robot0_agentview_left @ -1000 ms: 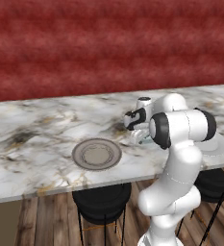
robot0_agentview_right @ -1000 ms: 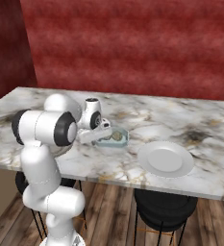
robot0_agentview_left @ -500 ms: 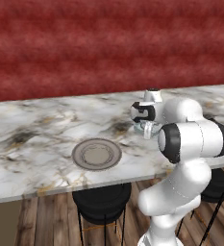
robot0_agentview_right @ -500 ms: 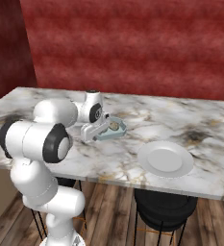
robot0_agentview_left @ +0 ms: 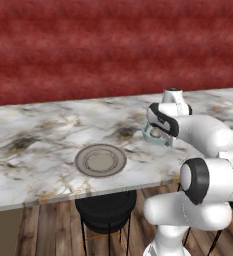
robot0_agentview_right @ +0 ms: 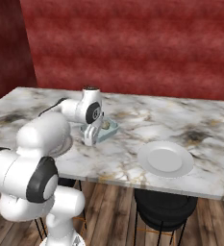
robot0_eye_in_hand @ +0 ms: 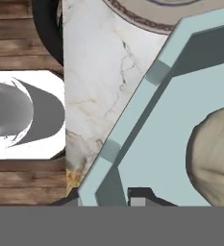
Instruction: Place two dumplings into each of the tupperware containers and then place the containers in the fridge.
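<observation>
- Light-blue and translucent, a tupperware container (robot0_agentview_right: 105,130) is lifted just off the marble counter (robot0_agentview_right: 205,158), tilted, around the middle of the counter's depth; the left base view shows it (robot0_agentview_left: 155,135) right of the grey-brown plate (robot0_agentview_left: 100,160).
- The gripper (robot0_agentview_right: 91,137) is clenched on the container's rim, its jaws nearly closed with the thin wall between them; in the hand view the rim (robot0_eye_in_hand: 132,120) runs diagonally across the picture down to the finger tips.
- One tan dumpling (robot0_eye_in_hand: 214,156) lies inside the container on its pale floor, close to the right side of the hand view; from the right base view it (robot0_agentview_right: 105,125) shows as a small brown lump just beside the wrist. Whether a second dumpling lies with it I cannot tell.
- A round white plate (robot0_agentview_right: 165,159) sits on the counter to the right of the container, well apart from it, near the front edge.
- A black round stool (robot0_agentview_left: 106,209) stands under the counter below the grey-brown plate, on a wooden plank floor (robot0_agentview_right: 209,226).
- A dark red wall (robot0_agentview_left: 113,45) rises behind the counter's far edge.
</observation>
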{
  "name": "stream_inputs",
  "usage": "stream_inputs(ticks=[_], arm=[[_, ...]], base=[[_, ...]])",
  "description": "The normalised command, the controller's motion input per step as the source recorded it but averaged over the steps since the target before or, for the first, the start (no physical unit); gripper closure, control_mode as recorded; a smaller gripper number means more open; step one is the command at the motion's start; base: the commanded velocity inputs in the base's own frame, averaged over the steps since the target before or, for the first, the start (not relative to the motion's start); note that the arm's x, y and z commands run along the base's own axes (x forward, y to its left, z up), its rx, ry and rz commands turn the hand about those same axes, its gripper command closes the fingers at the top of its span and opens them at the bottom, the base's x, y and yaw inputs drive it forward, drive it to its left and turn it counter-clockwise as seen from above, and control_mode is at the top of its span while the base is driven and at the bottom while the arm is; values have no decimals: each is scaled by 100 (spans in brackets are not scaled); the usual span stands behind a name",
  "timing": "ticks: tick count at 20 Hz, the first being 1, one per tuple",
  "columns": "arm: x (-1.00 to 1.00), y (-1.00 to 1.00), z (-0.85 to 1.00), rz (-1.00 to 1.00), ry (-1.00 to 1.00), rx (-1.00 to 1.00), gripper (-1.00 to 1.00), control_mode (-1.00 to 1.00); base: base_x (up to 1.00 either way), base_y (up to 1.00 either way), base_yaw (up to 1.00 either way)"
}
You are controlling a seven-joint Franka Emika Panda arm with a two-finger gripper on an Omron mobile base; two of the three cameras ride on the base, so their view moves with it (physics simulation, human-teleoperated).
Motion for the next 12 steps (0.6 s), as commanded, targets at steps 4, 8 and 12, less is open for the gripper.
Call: stream_inputs(ticks=[4, 8, 12], arm=[[-54, 0, 35, 37, -5, 0, 100, -100], [-25, 3, 38, 26, -5, -1, 100, -100], [-28, 12, 49, 19, 12, -10, 100, -100]], base=[[0, 0, 0], [0, 0, 0], [0, 0, 0]])
